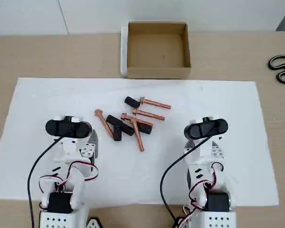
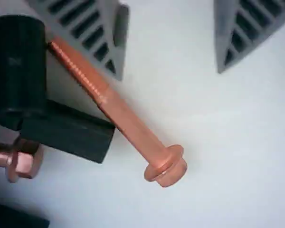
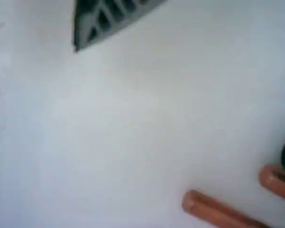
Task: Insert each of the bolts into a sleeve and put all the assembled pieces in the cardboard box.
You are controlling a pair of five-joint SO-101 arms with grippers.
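Left jaws (image 2: 168, 66): released, nothing between. Copper flanged bolt (image 2: 128, 121) just beside them, threaded end by one ribbed finger (image 2: 92, 38), not inside gap.

High view: this bolt is leftmost of pile, centre-left of frame, long axis running upper left to lower right. Left arm is nearer.

Right jaws (image 1: 214, 142): cannot tell state; pile lies to their left in frame.

Count: five copper bolts, four black sleeves (image 1: 131, 101). Heap overlaps, so sleeve count is tentative.

Brown cardboard box (image 1: 156, 72) at top centre, no pieces inside. White sheet (image 1: 47, 95) on bench (image 1: 38, 52).

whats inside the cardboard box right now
Only the bare brown floor of the cardboard box shows; nothing lies in it. Its near wall may hide a thin strip of floor.
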